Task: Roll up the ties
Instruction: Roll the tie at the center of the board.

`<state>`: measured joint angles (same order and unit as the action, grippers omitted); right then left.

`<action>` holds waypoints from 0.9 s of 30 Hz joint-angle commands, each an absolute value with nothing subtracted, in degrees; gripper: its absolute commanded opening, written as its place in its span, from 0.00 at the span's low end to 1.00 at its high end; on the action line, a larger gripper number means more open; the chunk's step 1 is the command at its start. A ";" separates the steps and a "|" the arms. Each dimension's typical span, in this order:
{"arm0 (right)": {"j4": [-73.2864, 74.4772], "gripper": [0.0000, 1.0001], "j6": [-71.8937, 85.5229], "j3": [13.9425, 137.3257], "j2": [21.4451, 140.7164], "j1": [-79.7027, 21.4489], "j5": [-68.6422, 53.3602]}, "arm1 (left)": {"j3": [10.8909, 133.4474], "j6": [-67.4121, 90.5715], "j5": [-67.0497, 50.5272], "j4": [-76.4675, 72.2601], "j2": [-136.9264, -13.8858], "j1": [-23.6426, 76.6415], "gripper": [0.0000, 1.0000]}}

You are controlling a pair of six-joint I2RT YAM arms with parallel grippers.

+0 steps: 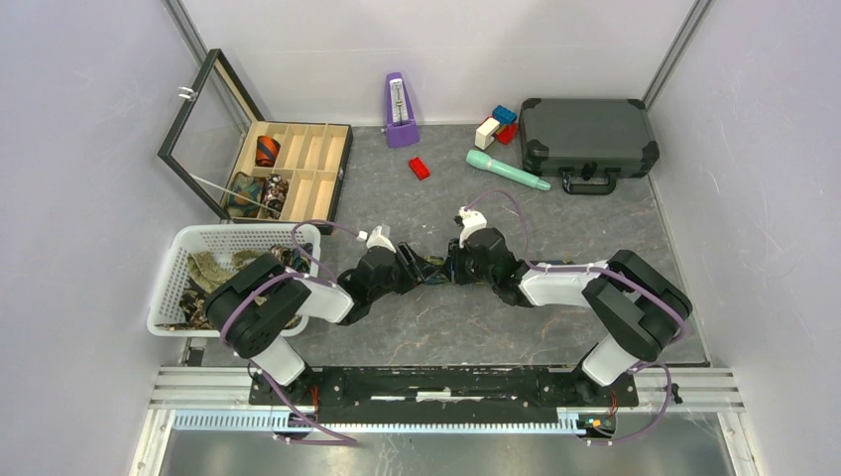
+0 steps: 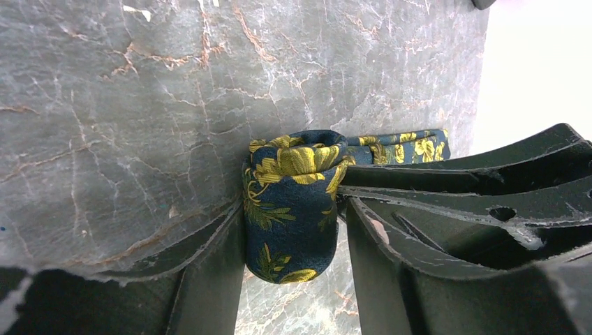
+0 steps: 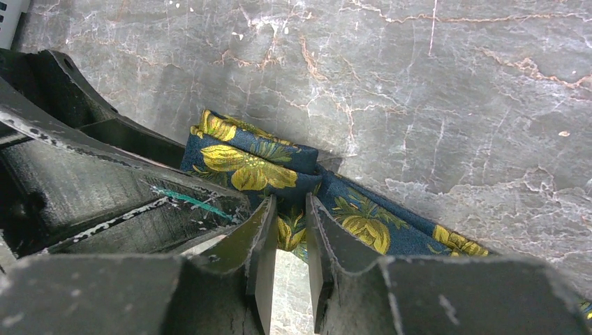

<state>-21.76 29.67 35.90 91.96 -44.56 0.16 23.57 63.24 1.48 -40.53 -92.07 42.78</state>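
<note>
The left gripper (image 2: 292, 209) clamps the coiled tie (image 2: 293, 160). The right gripper (image 3: 291, 202) pinches its tail at 3 o'clock. Hold the tail taut while winding.

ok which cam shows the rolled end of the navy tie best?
Left wrist: the navy tie coil sits centred in the left gripper, spiral top clear. Right wrist: the right gripper pinches it, hiding part of the roll. Top external: just a dark sliver between both grippers.
</note>
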 commanded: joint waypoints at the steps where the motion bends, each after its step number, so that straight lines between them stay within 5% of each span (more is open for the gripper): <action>1: -15.13 0.26 27.78 36.41 95.15 -44.80 -1.53 | 26.12 58.24 1.06 -37.34 -94.02 42.82 0.58; 12: -14.72 0.27 27.34 38.27 95.61 -44.73 -3.96 | 29.32 55.28 1.64 -31.42 -93.05 42.63 0.31; 27: -9.52 0.53 25.68 41.50 85.63 -44.71 -6.32 | 32.80 47.10 12.12 -2.16 -79.80 42.89 0.25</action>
<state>-11.64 26.65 39.33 89.60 -44.40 -4.45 31.00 52.38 6.35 -13.28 -83.55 42.83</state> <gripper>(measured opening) 0.518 0.417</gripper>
